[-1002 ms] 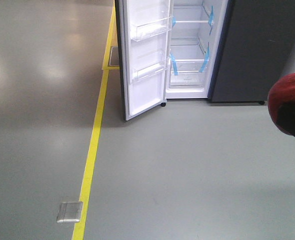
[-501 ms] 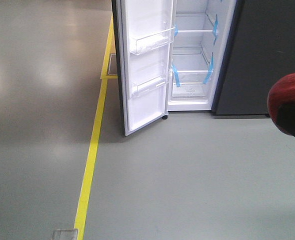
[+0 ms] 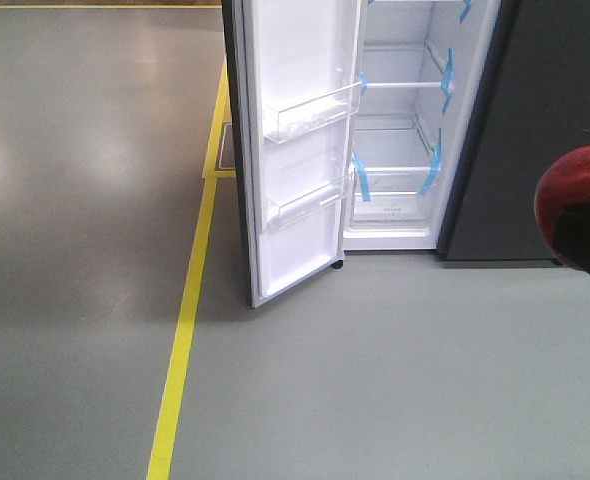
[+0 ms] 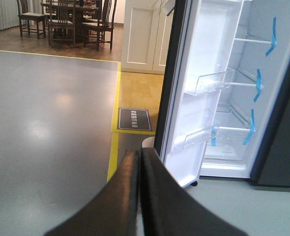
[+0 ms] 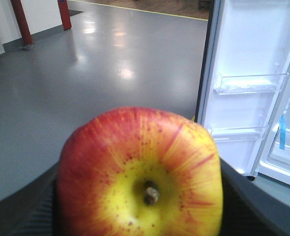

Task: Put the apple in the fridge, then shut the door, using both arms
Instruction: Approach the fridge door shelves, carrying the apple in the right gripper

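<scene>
One round red-and-yellow apple [image 5: 140, 172] sits clamped in the right gripper [image 5: 141, 199]; left gripper [image 4: 139, 160] jaws meet, empty; tall dark-grey fridge [image 3: 400, 215], upper right, white-lined door [image 3: 300, 90] wide open.

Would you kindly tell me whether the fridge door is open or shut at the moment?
Open: the door stands swung out, exposing white shelves inside the fridge.

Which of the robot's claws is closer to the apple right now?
Right. The right gripper is clamped around the apple; the left gripper is shut, empty, with no apple in its camera's view.
</scene>
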{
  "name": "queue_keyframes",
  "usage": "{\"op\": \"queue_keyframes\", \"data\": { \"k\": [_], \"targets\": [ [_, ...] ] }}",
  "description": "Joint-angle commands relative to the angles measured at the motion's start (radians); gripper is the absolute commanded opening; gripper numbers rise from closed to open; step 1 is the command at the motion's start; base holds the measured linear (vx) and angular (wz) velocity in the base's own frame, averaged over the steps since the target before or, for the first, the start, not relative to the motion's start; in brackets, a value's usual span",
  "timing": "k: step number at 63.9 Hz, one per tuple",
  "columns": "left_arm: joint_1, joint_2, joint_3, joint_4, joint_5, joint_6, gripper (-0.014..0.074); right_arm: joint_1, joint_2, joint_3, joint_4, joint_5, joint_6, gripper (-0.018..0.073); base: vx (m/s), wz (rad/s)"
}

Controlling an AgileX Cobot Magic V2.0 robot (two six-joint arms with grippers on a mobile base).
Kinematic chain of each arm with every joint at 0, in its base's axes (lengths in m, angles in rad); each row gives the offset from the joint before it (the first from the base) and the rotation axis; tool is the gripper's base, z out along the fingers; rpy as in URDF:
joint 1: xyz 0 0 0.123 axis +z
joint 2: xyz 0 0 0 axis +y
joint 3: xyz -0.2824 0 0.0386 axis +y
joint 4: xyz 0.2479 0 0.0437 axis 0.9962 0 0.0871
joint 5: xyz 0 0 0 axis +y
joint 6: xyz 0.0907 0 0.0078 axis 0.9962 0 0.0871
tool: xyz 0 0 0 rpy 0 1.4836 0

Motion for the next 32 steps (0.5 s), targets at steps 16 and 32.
{"op": "queue_keyframes", "data": {
  "k": [16, 32],
  "targets": [
    [0.001, -0.006, 0.021, 0.004, -0.073, -0.002, -0.0006, -0.003, 0.0, -0.027, 0.05, -0.056, -0.005, -0.0006, 0.3, 0.0],
    [0.001, -0.006, 0.021, 0.004, -0.073, -0.002, -0.0006, -0.003, 0.0, -0.027, 0.05, -0.056, -0.005, -0.0006, 0.29, -0.01]
  ]
}}
